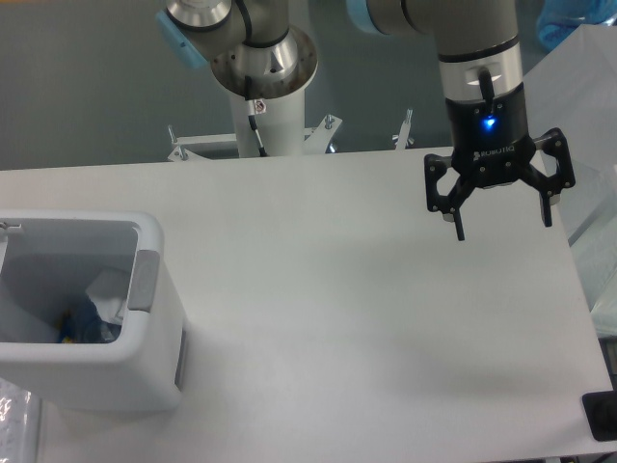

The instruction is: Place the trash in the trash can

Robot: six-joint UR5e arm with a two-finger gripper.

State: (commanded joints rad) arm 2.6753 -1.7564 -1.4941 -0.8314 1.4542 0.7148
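Nearest to my camera, at the lower left, I see the trash can [145,357], a white boxy bin with rounded corners and a thick rim, standing on the white surface [366,328]. A grey panel [144,281] sits on its right-hand wall, just below the rim. Looking down into it, I can make out the trash [93,318] lying at the bottom: a bluish crumpled piece with a touch of yellow beside it, and something pale and crinkled next to that. I cannot separate the two pieces cleanly, since the front rim hides part of them. Just outside the bin, at the very bottom left corner, a bit of clear crinkled plastic [14,410] shows. At the lower right edge, a small black object [602,415] pokes into view.

Farther back on the right, my claw [499,226] hangs above the surface, well apart from the trash can. Its two black fingers are spread wide with nothing between them. A blue light [488,122] glows on the black body above the fingers, and the silver wrist of the arm [479,43] rises out of frame.

Farthest away, behind the rear edge of the surface, the arm's white mounting column [262,111] stands with metal brackets at its foot, against a grey wall.
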